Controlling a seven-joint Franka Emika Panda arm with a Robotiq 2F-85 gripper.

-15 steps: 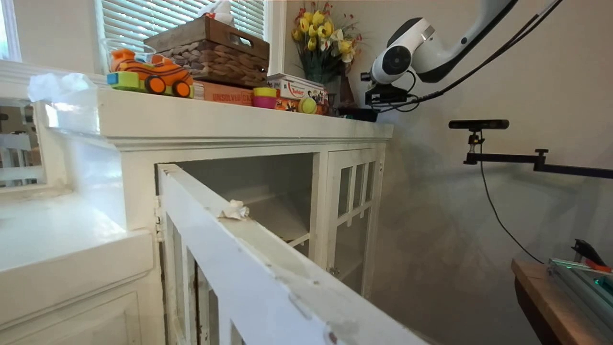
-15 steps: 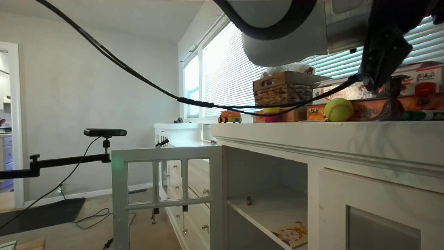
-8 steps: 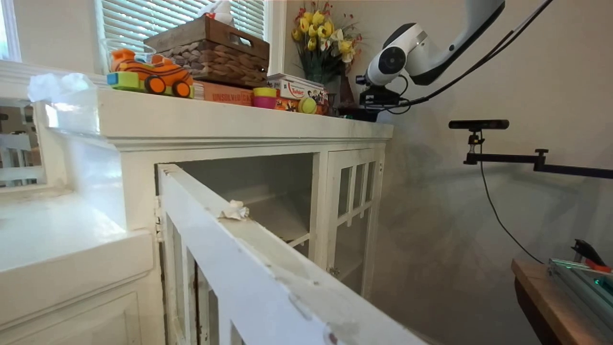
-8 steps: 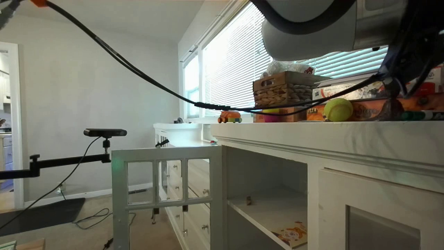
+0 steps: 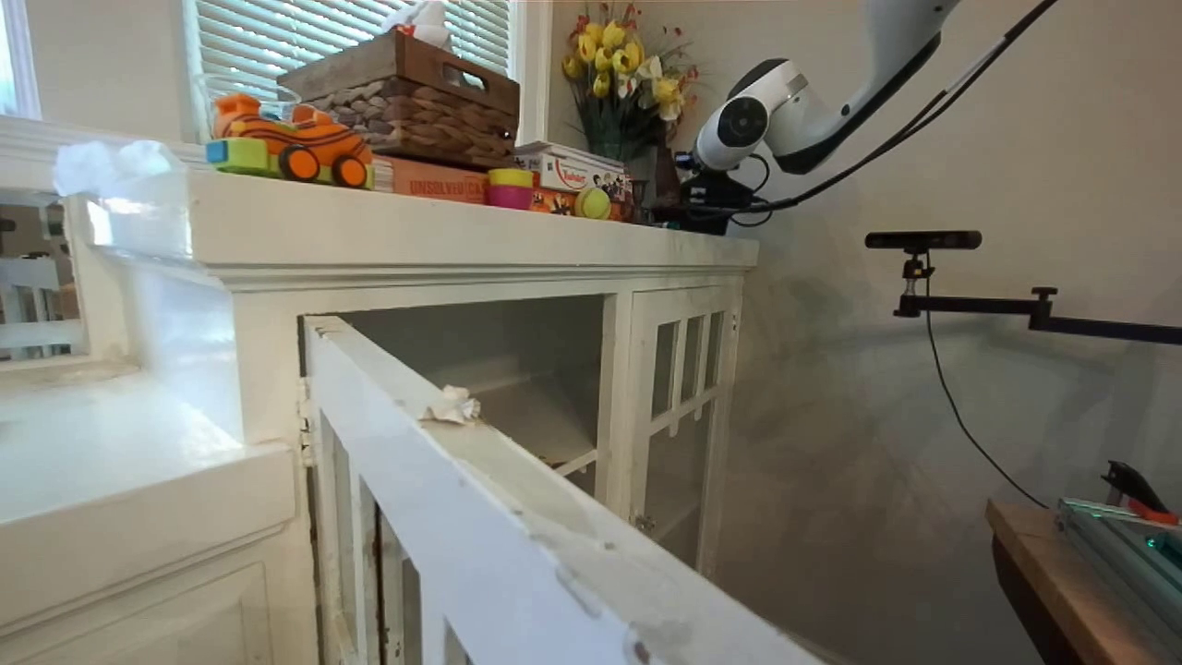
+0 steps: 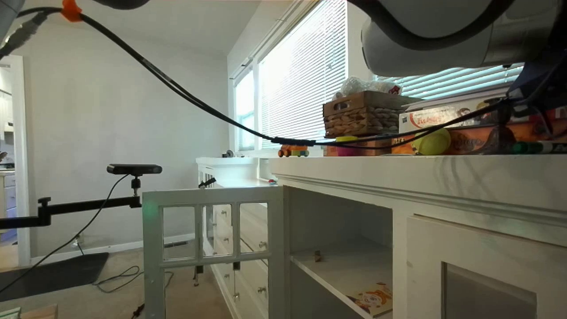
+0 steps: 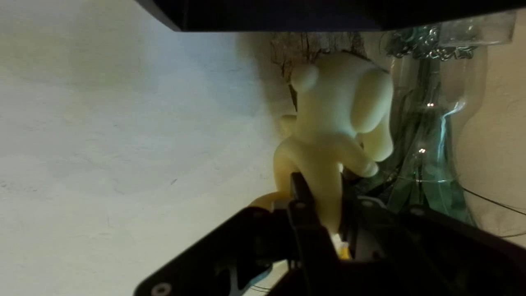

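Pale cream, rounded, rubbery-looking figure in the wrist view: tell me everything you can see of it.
The pale cream, rounded figure looks smooth and matte, perhaps soft rubber, with stubby limb-like parts and a bulky end bearing an ear-like flap. The black two-fingered gripper pinches a narrower part of it, the bulky end reaching beyond the jaws. In the wrist view a white surface shows on one side and a clear, green-tinted glass vase on the other; whether it touches either cannot be told.

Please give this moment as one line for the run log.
Hand: closed on cream toy figure; Near it: glass vase; One cabinet door: open; Cabinet top: tennis ball, orange toy vehicle
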